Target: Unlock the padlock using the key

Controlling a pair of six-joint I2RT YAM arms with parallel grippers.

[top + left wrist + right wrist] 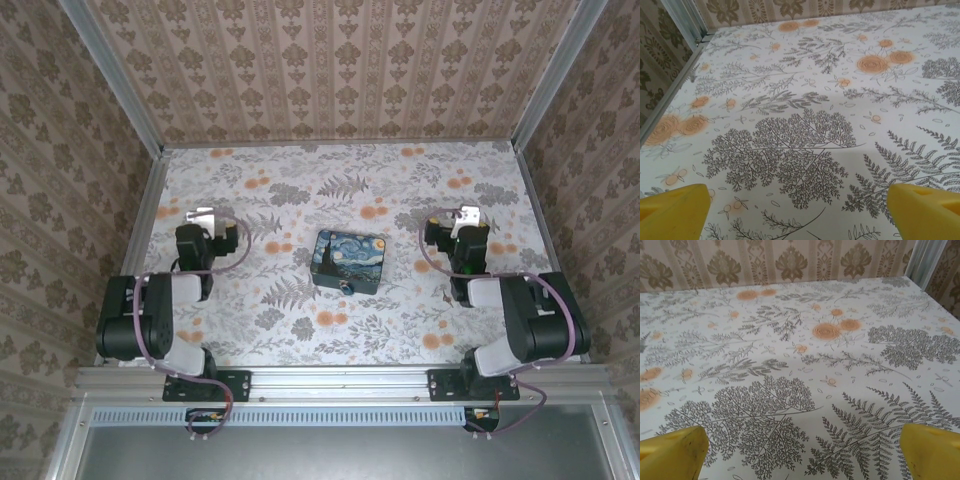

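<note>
Left claw (204, 214), right claw (467, 215) spread, empty; painted box (350, 257) closed, padlock (346, 287) on front

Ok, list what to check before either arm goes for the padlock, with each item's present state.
1. Left gripper open, nothing between its fingers: ok.
2. Right gripper open, nothing between its fingers: ok.
3. Painted box lies between the two arms, and neither gripper touches it: ok.
4. Padlock found: a small dark shape at the box's near side. Whether it is locked and which way its keyhole faces: cannot tell.
5. Where the key is: cannot tell.
6. Key in a gripper, ready to insert: not ok.
</note>
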